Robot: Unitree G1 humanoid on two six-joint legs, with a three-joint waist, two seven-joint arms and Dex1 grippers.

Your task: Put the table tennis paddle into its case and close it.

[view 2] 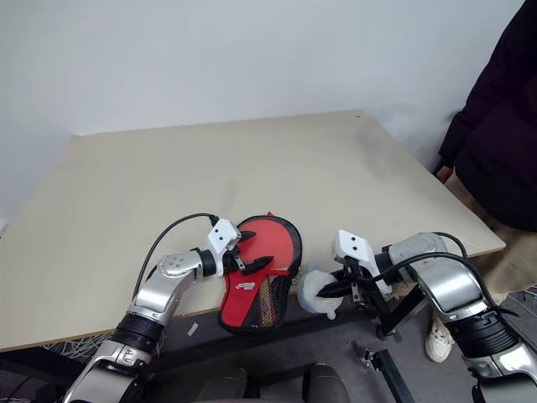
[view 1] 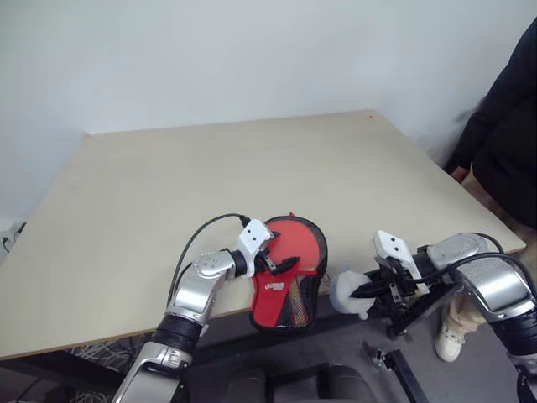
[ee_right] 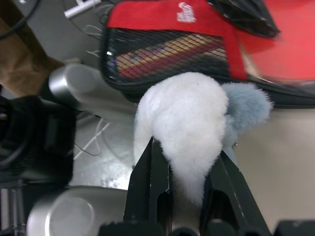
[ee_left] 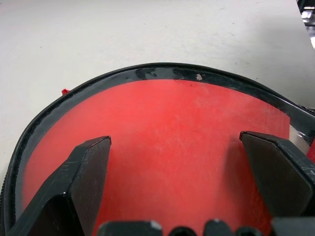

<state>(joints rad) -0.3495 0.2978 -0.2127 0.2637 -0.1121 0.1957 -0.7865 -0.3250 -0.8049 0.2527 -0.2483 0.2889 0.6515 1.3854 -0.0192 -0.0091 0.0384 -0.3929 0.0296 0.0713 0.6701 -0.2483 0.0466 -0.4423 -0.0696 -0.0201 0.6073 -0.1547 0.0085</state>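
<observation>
Two end effectors engaged: right (view 1: 367,291) pinches plush charm (ee_right: 189,128), left (view 1: 270,255) spread over case (view 1: 289,290). Zipping step; next needs steady pull along zipper edge.

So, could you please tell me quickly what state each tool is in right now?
Left tool: open, fingers spread over the red face of the case, gripping nothing.
Right tool: shut on the plush charm.
</observation>
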